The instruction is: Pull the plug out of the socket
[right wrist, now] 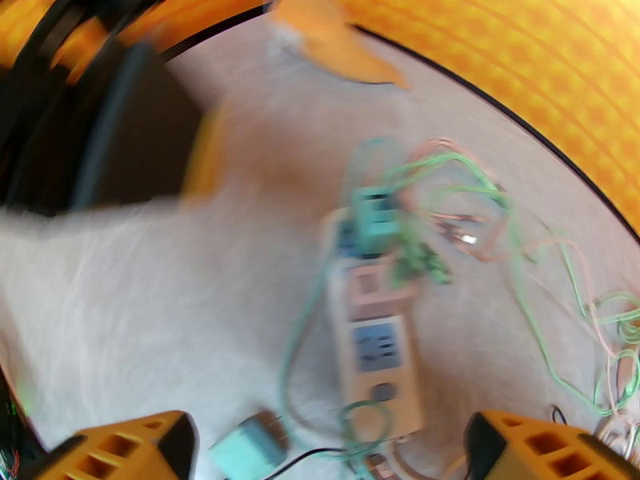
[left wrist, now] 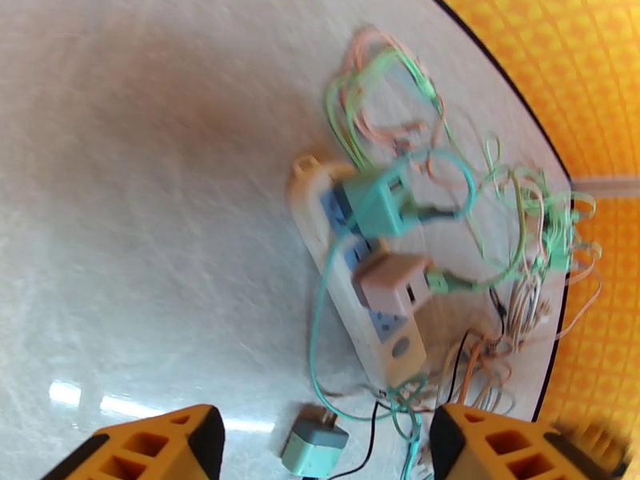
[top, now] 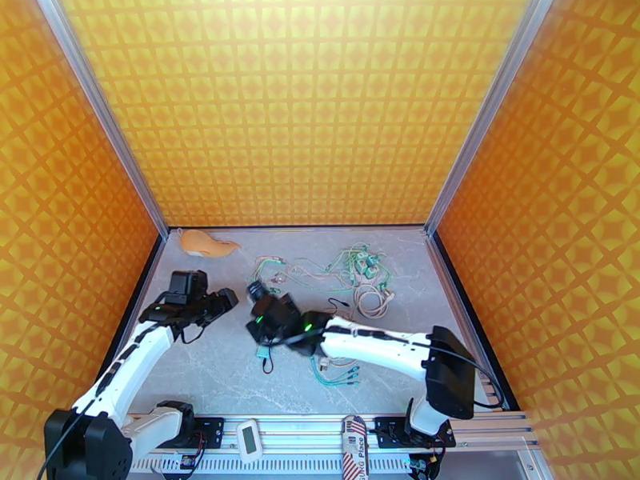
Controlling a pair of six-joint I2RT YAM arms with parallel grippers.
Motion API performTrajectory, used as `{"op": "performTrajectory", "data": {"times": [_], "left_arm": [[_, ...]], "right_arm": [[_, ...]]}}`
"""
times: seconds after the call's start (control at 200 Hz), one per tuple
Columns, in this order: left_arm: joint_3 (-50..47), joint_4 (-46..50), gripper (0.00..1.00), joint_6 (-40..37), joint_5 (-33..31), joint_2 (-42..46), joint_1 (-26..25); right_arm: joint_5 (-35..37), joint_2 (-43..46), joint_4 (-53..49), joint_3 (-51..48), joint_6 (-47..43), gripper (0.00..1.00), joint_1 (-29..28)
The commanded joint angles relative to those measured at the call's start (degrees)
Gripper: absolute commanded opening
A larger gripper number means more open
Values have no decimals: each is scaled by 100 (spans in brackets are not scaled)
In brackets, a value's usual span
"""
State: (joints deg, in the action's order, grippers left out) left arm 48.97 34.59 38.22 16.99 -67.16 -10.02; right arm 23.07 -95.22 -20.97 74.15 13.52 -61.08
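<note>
On the grey marbled table (top: 200,370), near its middle, a loose teal plug (left wrist: 314,446) is seen lying just beside the near end of the white power strip (left wrist: 376,334), apart from every socket. Two sockets of the strip are filled: a teal adapter (left wrist: 376,203) is seated at the far end and a pink adapter (left wrist: 392,280) next to it, the first with a teal cable and the second with a green cable plugged into its side. A blue socket face (right wrist: 376,346) is left uncovered toward the near end.

The right gripper (right wrist: 332,442) is held above the strip and the loose plug, its orange fingers spread wide and nothing clasped. The left gripper (left wrist: 326,430) is held to the left of it, likewise released, with no object gripped.

Tangled green and pink cables (top: 344,270) are spread toward the far right of the table, and a peach-coloured object (top: 206,244) is set at the far left corner.
</note>
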Motion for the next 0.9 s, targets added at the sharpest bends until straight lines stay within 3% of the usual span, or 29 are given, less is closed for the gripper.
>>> {"op": "performTrajectory", "data": {"times": [0.0, 0.315, 0.64, 0.755, 0.895], "left_arm": [[189, -219, 71, -140, -64, -203, -241], [492, -453, 63, -586, -425, -885, -990], [1378, -316, 57, -1562, -962, -2089, -1356], [1680, -105, 53, -1456, -1163, -2458, -1388], [1896, 65, 57, -939, -1316, -2737, -1482]], "right_arm": [[-225, 309, 221, -279, 372, 98, 243], [-789, 786, 549, -995, 1103, 98, 946], [-971, 831, 488, -1043, 1197, 98, 1010], [-915, 871, 436, -1081, 1245, 98, 1024], [-732, 989, 436, -1224, 1336, 99, 1060]]}}
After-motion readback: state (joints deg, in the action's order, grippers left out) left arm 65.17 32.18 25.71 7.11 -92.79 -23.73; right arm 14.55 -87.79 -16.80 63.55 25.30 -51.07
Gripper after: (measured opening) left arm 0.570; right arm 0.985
